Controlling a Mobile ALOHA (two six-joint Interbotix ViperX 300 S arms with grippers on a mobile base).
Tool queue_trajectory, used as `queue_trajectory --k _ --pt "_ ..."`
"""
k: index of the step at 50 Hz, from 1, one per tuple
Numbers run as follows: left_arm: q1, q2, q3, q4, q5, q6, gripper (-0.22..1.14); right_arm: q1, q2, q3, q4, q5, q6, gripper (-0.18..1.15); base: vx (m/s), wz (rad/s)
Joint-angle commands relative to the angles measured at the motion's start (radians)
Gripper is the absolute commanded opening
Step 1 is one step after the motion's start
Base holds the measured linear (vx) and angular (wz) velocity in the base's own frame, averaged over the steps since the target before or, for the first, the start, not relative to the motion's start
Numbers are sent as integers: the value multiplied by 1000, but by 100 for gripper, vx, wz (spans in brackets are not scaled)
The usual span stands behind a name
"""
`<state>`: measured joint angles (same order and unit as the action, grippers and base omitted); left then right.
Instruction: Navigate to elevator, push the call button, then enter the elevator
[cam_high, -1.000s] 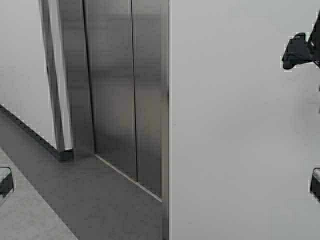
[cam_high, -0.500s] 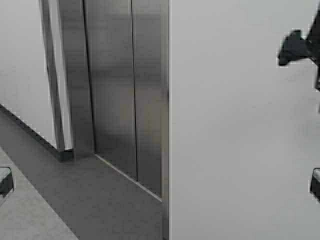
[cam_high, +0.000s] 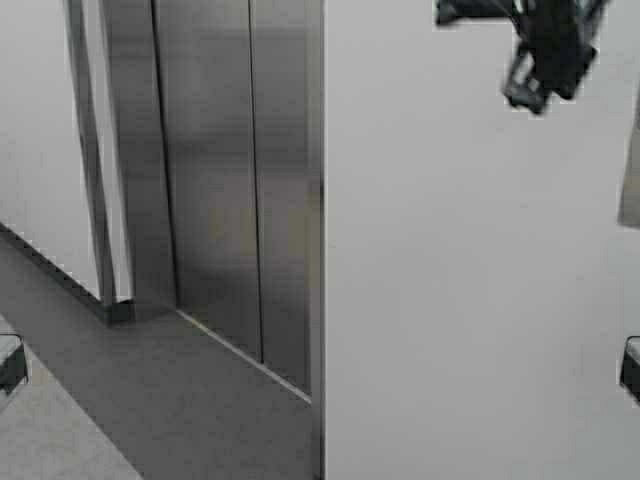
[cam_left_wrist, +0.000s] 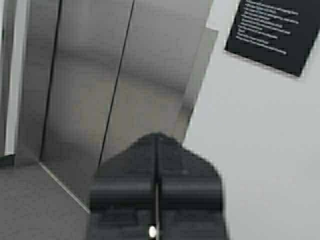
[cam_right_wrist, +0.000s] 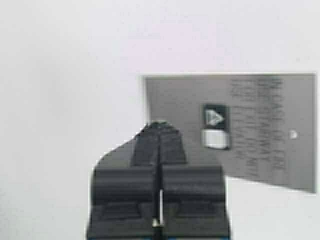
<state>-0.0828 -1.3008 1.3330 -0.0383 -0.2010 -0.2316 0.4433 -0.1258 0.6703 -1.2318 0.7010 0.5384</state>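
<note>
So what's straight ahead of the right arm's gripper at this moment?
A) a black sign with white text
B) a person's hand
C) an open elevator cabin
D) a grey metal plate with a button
D: in the right wrist view the shut right gripper points at the call button plate on the white wall.

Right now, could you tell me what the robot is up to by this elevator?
It stands at the white wall beside the elevator, whose steel doors are closed. The right gripper, fingers shut, is raised toward the grey call button plate and sits just beside the button, not yet on it. The left gripper, also shut, points at the doors.
</note>
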Motion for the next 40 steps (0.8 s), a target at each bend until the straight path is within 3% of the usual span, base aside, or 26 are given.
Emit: queue_trajectory --k 1,8,14,25,40 --pt "-2 9 -9 -2 -3 2 2 140 -170 -52 295 -8 -132 6 -5 -9" --pt "-2 11 -9 -2 -3 9 2 184 -291 -58 666 -144 -270 6 -6 -9" --pt "-2 12 -11 -2 -5 14 2 184 -345 3 859 -373 -308 6 -8 -2" --pt "-2 14 -8 -2 -3 28 2 161 -304 101 908 -762 -304 6 -5 9" --pt "-2 14 -17 -2 -3 34 2 94 -247 91 919 -804 -284 6 2 32"
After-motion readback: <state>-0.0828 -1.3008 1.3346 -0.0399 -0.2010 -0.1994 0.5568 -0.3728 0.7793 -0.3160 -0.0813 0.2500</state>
